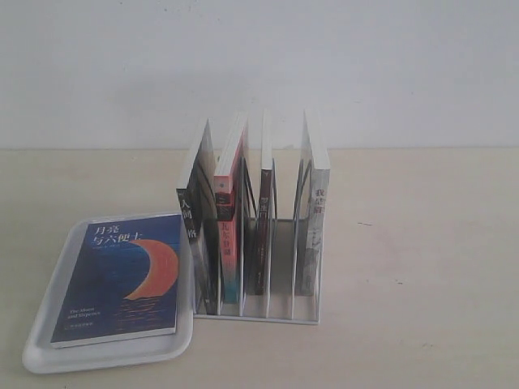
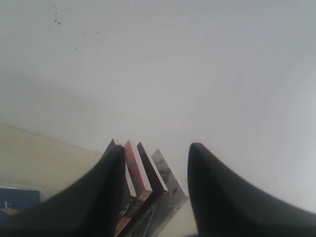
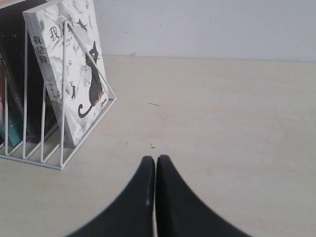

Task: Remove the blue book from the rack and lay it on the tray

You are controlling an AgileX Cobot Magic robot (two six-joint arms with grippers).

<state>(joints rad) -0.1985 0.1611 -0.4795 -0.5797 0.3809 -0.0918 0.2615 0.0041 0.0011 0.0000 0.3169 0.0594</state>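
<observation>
The blue book [image 1: 122,279] with the orange crescent moon lies flat, cover up, on the white tray [image 1: 49,340] at the left of the exterior view; a corner of the blue book [image 2: 15,200] also shows in the left wrist view. The white wire rack [image 1: 268,312] stands to the tray's right and holds several upright books. Neither arm appears in the exterior view. My left gripper [image 2: 157,150] is open, raised, with nothing between its dark fingers, looking over the tops of the racked books [image 2: 148,182]. My right gripper [image 3: 156,159] is shut and empty above bare table, beside the rack [image 3: 64,148].
In the rack stand a black-spined book [image 1: 193,235], a red-and-teal-spined book [image 1: 228,235], a dark-spined book [image 1: 263,227] and a white-grey book [image 1: 312,219], which shows a black cat on its cover [image 3: 74,74]. A pale wall runs behind the beige table [image 1: 422,267].
</observation>
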